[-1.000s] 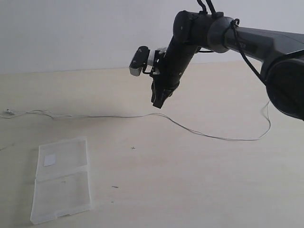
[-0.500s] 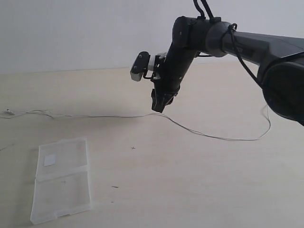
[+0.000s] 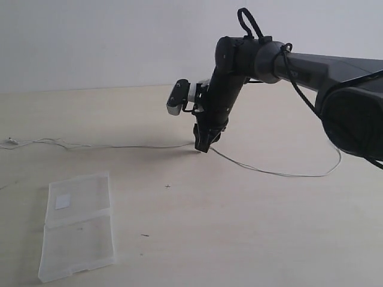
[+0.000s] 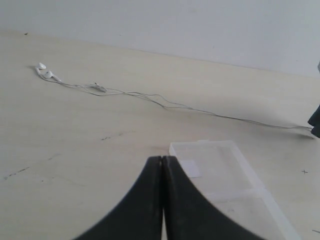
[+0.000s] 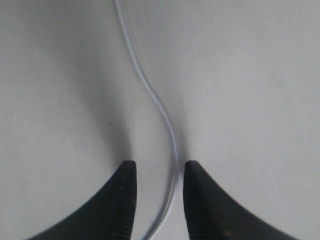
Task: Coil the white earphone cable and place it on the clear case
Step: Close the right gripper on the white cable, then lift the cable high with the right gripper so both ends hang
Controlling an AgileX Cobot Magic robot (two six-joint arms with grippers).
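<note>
The white earphone cable (image 3: 119, 146) runs across the table from the earbuds (image 3: 10, 141) at the far left to a loop at the right. My right gripper (image 3: 203, 146) is down at the table over the cable's middle. It is open, and the cable (image 5: 155, 100) passes between its two fingertips (image 5: 159, 167) without being pinched. The clear case (image 3: 78, 227) lies open and flat at the front left, its white sticker (image 3: 62, 201) on the far panel. My left gripper (image 4: 162, 159) is shut and empty, hovering just before the case (image 4: 225, 170). The earbuds (image 4: 44, 71) lie beyond it.
The cable's right end curls back toward the right arm's base (image 3: 339, 156). A pale wall (image 3: 90, 42) rises behind the table. Small dark specks (image 3: 167, 186) mark the tabletop between the case and the cable.
My right gripper has come down and slightly right from above the table until its tips straddle the cable. The cable and the case have not moved.
</note>
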